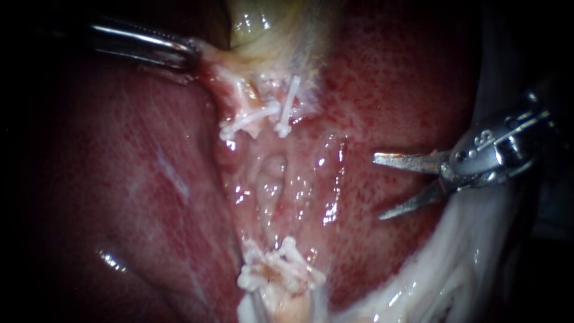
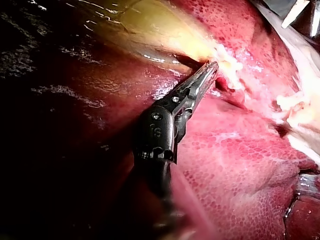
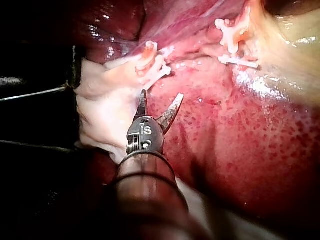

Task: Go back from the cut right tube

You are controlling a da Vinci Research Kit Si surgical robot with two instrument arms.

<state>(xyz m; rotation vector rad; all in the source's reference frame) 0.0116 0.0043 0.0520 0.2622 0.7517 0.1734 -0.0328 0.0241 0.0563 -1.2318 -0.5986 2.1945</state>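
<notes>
Two instruments. Left instrument (image 1: 190,55): jaws clamped on pale tissue (image 1: 218,67) beside the gallbladder (image 1: 251,24). Right instrument (image 1: 378,186): two blades apart, gripping nothing, over bare liver (image 1: 406,90), well apart from both cut stumps. Upper stump (image 1: 239,98) below the gallbladder, bearing two white clips (image 1: 286,106). Lower stump (image 1: 281,299) bearing a cluster of clips (image 1: 284,266), count unclear. Open gap between the stumps.
</notes>
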